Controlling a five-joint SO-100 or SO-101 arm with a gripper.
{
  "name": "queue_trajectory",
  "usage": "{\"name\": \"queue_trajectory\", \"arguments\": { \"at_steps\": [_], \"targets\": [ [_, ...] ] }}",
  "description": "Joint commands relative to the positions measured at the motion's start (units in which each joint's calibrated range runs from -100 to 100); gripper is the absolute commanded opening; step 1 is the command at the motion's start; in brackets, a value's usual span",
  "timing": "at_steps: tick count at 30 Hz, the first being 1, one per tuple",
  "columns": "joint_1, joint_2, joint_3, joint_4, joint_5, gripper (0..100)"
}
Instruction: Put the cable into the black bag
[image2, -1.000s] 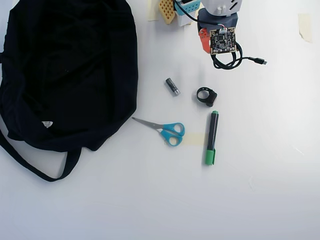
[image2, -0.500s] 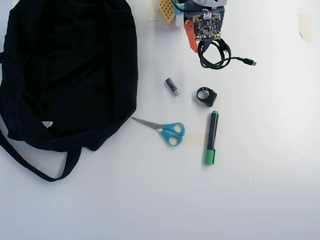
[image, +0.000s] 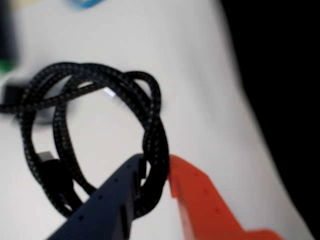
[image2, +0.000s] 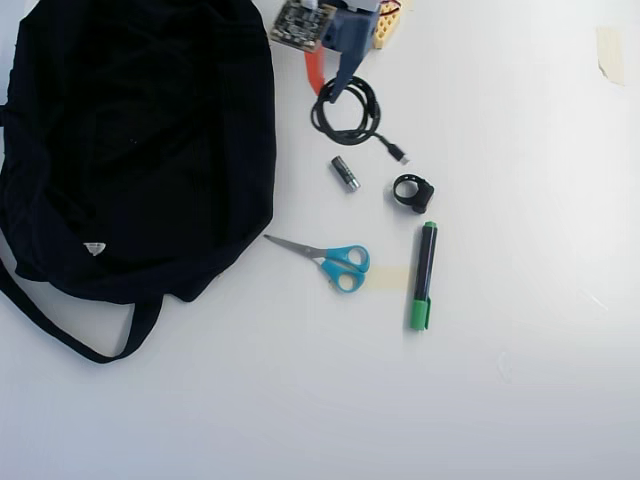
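We count one bag (image2: 140, 150), one cable (image2: 347, 112), one battery (image2: 345, 172), one ring (image2: 412, 192), one scissors (image2: 325, 258), one marker (image2: 424, 275).

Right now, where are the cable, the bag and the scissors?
Cable (image2: 352, 112): overhead view, on the coil's right side.
Bag (image2: 130, 150): overhead view, middle of the black fabric.
Scissors (image2: 345, 266): overhead view, on the blue handles.

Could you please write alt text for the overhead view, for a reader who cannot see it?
The gripper holds the coiled cable beside the black bag on a white table. Below lie a battery, black ring, scissors and green marker.
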Motion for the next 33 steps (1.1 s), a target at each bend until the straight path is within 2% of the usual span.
{"name": "queue_trajectory", "arguments": {
  "at_steps": [1,9,13,17,18,22,25,28,32,33],
  "targets": [
    [9.2,-1.0,0.4,-5.0,2.0,2],
    [22.3,0.0,8.3,-23.7,1.4,2],
    [33.4,0.1,14.4,-39.9,1.6,2],
    [42.7,0.4,15.9,-40.9,1.9,2],
    [44.5,2.0,15.3,-41.8,3.5,2],
    [45.6,23.9,5.3,-50.1,5.2,2],
    [46.0,38.3,-6.6,-50.1,6.1,2],
    [47.3,45.9,-9.9,-50.5,6.2,2],
    [46.7,47.0,-11.7,-51.1,5.6,3],
    [46.3,46.9,-12.0,-51.1,5.6,10]
  ]
}}
